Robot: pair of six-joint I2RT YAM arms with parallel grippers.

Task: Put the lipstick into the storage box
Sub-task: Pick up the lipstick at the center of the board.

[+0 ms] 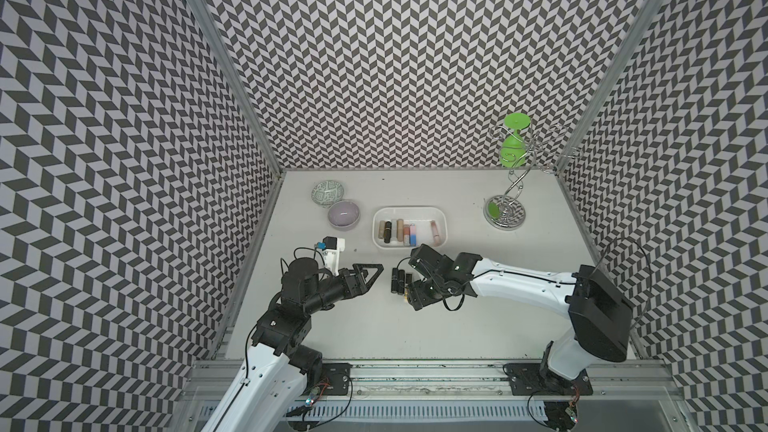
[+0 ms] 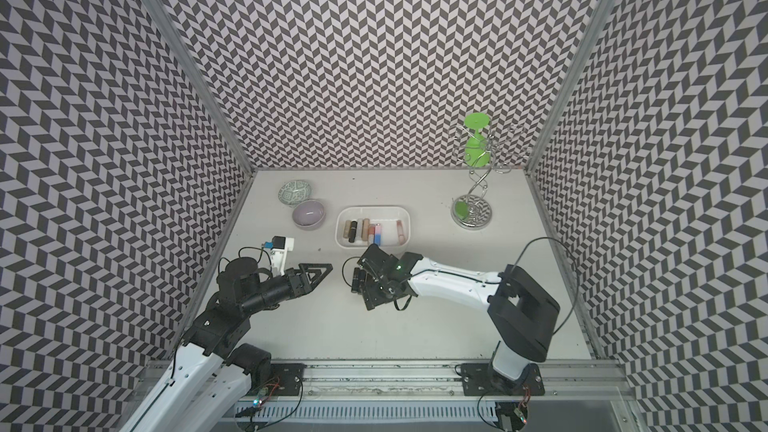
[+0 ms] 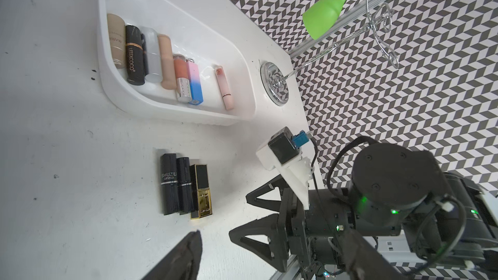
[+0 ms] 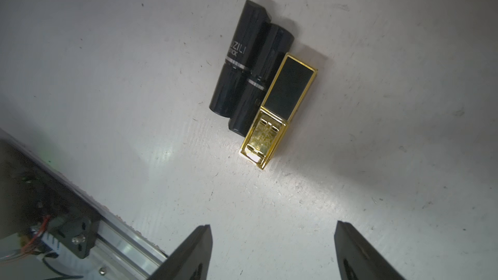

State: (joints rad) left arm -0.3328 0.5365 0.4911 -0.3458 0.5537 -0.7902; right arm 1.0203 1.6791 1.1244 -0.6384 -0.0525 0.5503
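Observation:
The white storage box sits mid-table in both top views and holds several lipstick tubes lying side by side. On the table in front of it three lipsticks lie together: two black ones and a gold-and-black one. My right gripper hangs just above and beside this group, jaws wide open and empty. The right wrist hides part of the group in the top views. My left gripper is open and holds nothing. It points at the three lipsticks from the left, a short gap away.
A lilac bowl and a green-patterned bowl stand at the back left, near the box. A chrome wire stand with a green cup hanging on it is at the back right. Patterned walls close three sides.

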